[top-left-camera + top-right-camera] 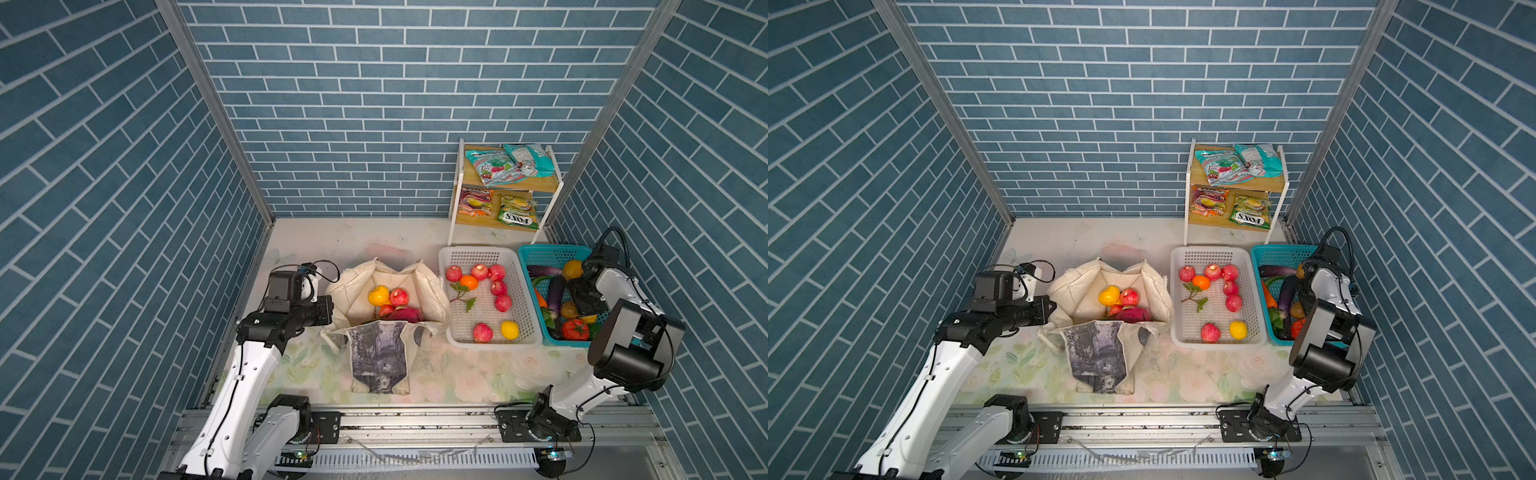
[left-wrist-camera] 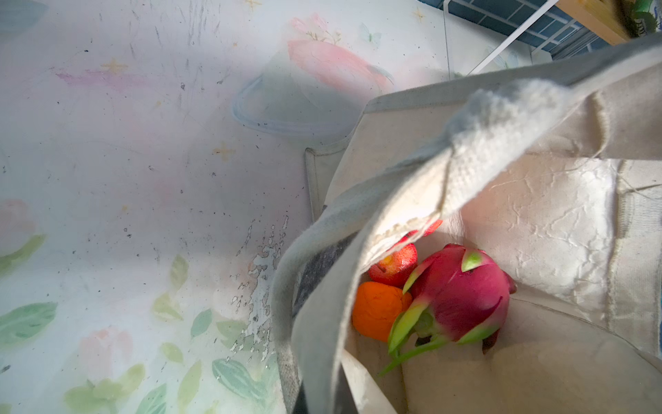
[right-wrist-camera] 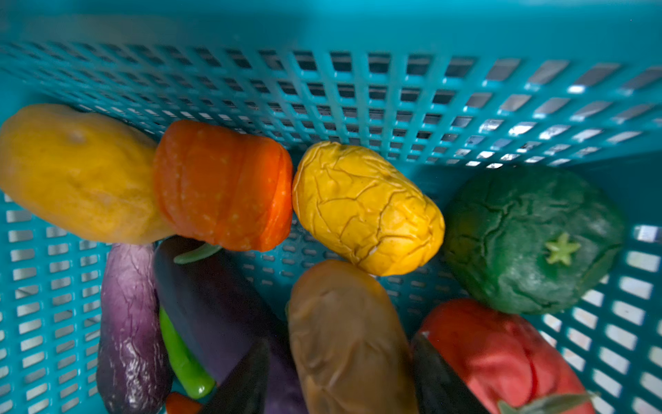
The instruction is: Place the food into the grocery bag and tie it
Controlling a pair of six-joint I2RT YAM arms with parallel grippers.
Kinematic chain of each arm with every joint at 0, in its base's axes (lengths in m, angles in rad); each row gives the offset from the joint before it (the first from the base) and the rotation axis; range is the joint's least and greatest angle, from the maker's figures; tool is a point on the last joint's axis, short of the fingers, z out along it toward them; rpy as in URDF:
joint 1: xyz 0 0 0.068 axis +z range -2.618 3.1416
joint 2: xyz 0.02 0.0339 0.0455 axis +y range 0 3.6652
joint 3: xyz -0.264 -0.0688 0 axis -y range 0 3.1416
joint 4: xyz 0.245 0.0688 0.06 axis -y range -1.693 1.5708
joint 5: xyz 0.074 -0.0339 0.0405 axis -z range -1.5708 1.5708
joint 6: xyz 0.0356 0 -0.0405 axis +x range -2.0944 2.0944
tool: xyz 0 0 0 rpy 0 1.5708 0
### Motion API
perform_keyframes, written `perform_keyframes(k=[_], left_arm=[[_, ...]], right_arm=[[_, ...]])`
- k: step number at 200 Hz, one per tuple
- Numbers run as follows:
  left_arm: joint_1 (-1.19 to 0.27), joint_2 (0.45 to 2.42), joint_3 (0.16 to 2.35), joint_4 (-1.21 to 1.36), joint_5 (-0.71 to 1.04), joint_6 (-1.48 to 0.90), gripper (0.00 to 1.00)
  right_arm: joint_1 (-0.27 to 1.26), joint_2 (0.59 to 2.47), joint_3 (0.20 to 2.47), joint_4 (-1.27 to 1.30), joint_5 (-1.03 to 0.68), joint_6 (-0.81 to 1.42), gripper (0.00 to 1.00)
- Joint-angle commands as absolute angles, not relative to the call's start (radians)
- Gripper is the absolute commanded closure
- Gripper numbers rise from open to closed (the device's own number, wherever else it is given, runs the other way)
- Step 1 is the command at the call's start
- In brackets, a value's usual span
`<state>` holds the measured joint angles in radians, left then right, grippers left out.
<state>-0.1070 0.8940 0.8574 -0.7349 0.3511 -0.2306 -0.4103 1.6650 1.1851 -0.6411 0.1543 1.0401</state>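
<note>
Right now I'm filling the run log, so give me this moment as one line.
left gripper: shut on rim of bag | right gripper: open, astride brown vegetable in teal basket | bag: untied, fruit inside

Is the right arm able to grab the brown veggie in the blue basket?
Probably yes. The right end effector sits down in the teal basket, its fingers either side of the brown vegetable, and nothing lies on top of it.

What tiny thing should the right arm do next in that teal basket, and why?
Probably close fully on the brown vegetable: the right gripper is open with its fingers either side of it in the teal basket, and the grocery bag, held at its edge by the left gripper, stands open.
</note>
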Motion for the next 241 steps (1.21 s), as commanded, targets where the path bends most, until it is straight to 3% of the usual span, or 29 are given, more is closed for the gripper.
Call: perform_keyframes(k=[1, 22, 61, 145, 166, 213, 241], left_arm=[[-0.101, 0.89, 0.848, -0.74, 0.338, -0.219, 1.0], [-0.101, 0.888, 0.849, -0.742, 0.338, -0.219, 1.0], [-0.101, 0.889, 0.849, -0.741, 0.337, -0.219, 1.0], [-0.101, 0.886, 0.85, -0.742, 0.337, -0.219, 1.0], [-0.101, 0.884, 0.85, -0.741, 0.336, -0.219, 1.0], [-0.101, 0.885, 0.85, -0.742, 0.337, -0.219, 1.0], [-0.101, 0.882, 0.85, -0.741, 0.337, -0.218, 1.0]], right_arm=[[-0.405, 1.69, 1.204, -0.622, 0.144, 1.068, 0.43], [-0.403, 1.704, 1.211, -0.624, 0.141, 1.061, 0.43], [-0.399, 1.749, 1.24, -0.664, 0.138, 1.048, 0.27], [-0.372, 1.819, 1.292, -0.661, 0.121, 0.923, 0.43], [-0.372, 1.826, 1.289, -0.664, 0.129, 0.904, 0.42], [-0.371, 1.861, 1.288, -0.68, 0.129, 0.89, 0.32], [-0.371, 1.873, 1.287, -0.674, 0.117, 0.89, 0.35]])
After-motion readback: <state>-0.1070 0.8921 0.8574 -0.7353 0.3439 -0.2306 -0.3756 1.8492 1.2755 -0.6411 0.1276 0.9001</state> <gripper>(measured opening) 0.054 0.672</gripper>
